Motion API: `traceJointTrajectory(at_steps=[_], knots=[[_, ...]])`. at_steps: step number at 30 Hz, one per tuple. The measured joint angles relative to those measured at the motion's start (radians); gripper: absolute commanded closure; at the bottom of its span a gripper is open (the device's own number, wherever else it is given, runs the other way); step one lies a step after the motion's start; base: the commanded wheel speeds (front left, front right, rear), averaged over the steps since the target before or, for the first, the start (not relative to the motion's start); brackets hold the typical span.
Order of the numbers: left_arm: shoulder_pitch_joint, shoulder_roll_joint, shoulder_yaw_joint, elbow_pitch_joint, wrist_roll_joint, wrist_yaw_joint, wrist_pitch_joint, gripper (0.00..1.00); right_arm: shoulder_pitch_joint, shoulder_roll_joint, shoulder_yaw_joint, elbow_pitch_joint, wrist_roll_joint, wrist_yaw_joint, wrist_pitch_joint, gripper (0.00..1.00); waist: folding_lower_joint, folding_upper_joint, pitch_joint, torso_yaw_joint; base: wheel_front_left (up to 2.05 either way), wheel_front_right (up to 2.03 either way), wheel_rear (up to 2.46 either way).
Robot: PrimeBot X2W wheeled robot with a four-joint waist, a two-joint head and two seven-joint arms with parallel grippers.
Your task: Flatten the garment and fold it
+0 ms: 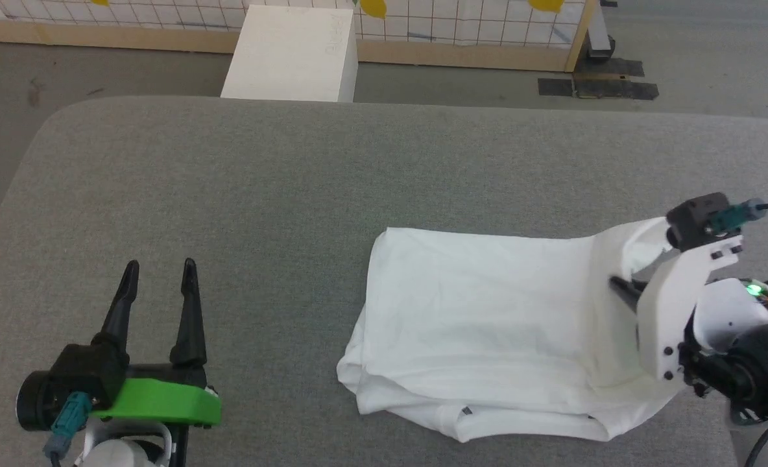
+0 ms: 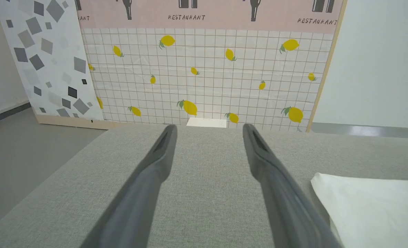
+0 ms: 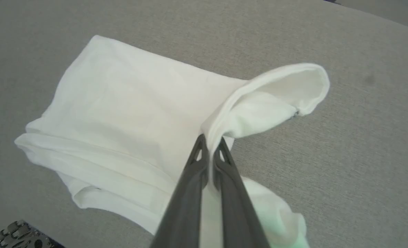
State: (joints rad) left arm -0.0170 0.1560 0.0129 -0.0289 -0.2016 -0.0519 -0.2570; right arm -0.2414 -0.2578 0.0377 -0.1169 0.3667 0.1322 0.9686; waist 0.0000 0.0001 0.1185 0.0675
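My right gripper (image 3: 211,142) is pinched tight on the garment (image 1: 481,324) at its right edge, holding a flap of it up off the grey table (image 1: 228,175). The rest lies folded on the table's right half. My left gripper (image 1: 160,267) is wide open with nothing in it, well apart from the garment. A white box (image 1: 293,55) sits past the far edge.

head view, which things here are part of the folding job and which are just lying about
Job: white garment; right end effector, shut on it; left end effector, open.
Lying about: white box; lemon-print panel.
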Motion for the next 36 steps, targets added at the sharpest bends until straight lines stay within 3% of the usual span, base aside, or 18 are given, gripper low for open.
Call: traceJointTrajectory(at_steps=[2,6,12,27,28,29,36], knots=[[0.000,-0.002,-0.001,0.001,0.000,-0.005,0.000,0.00,0.001,0.010,0.044,-0.026,0.015,0.000,0.010,1.00,0.0000,0.0000,-0.002,0.007,0.00,0.00,0.00],[0.000,-0.011,-0.001,0.006,0.002,-0.011,0.000,0.00,-0.001,0.090,0.110,-0.013,0.059,0.000,-0.003,1.00,0.0000,0.0000,-0.006,0.028,0.00,0.00,0.00],[0.000,-0.036,0.004,0.007,0.000,-0.024,0.000,0.00,-0.052,0.186,0.170,0.138,0.065,0.000,-0.090,1.00,0.0000,0.0000,-0.008,0.074,0.00,0.00,0.00],[-0.001,-0.066,0.017,0.019,-0.001,-0.046,0.000,0.00,-0.266,0.206,0.344,0.621,0.000,0.000,-0.314,1.00,0.0000,0.0000,0.030,0.182,0.00,0.00,0.00],[-0.001,-0.067,0.019,0.020,-0.001,-0.048,0.000,0.00,-0.274,0.206,0.358,0.631,-0.001,0.000,-0.334,0.82,0.0001,0.0000,0.032,0.183,0.00,0.00,0.00],[-0.001,-0.068,0.020,0.020,-0.001,-0.049,0.000,0.00,-0.284,0.206,0.379,0.639,0.006,0.000,-0.359,0.00,0.0000,-0.0001,0.035,0.184,0.00,0.00,0.00],[-0.006,-0.071,0.027,0.024,0.000,-0.055,0.000,0.00,-0.363,0.208,0.536,0.647,0.052,0.000,-0.483,0.00,0.0000,0.0000,0.032,0.160,0.00,0.00,0.00]])
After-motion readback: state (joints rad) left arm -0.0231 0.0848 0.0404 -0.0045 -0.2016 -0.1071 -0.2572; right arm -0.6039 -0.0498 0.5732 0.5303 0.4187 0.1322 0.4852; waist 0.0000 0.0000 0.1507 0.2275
